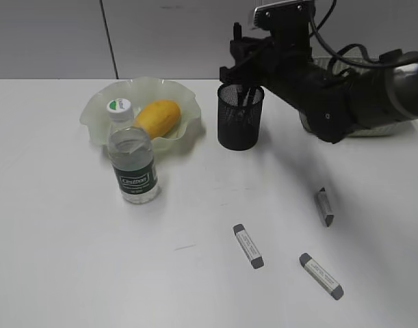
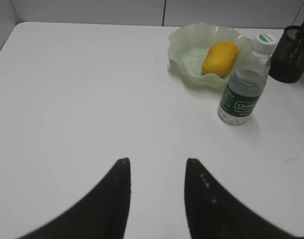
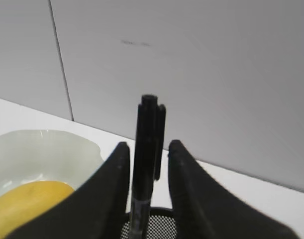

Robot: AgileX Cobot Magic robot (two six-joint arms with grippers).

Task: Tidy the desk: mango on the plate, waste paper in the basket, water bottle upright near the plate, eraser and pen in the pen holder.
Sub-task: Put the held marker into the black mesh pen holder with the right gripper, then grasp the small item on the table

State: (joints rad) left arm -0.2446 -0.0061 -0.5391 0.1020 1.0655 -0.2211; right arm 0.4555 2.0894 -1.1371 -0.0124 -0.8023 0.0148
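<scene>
My right gripper (image 3: 148, 144) hovers over the black mesh pen holder (image 1: 240, 117) (image 3: 156, 226). A black pen (image 3: 149, 139) stands between its jaws with its lower end inside the holder. A thin gap shows on each side of the pen, so the jaws are slightly open. The mango (image 1: 158, 117) (image 2: 220, 58) lies on the pale-green plate (image 1: 99, 113) (image 2: 184, 45). The water bottle (image 1: 133, 162) (image 2: 244, 82) stands upright in front of the plate. Three grey erasers (image 1: 248, 246) (image 1: 321, 276) (image 1: 324, 206) lie on the desk. My left gripper (image 2: 156, 167) is open over bare desk. The waste paper is out of view.
The pale-green basket (image 1: 383, 130) is mostly hidden behind my right arm at the back right. A grey wall runs along the desk's far edge. A faint dark mark (image 1: 185, 247) lies on the desk near the front.
</scene>
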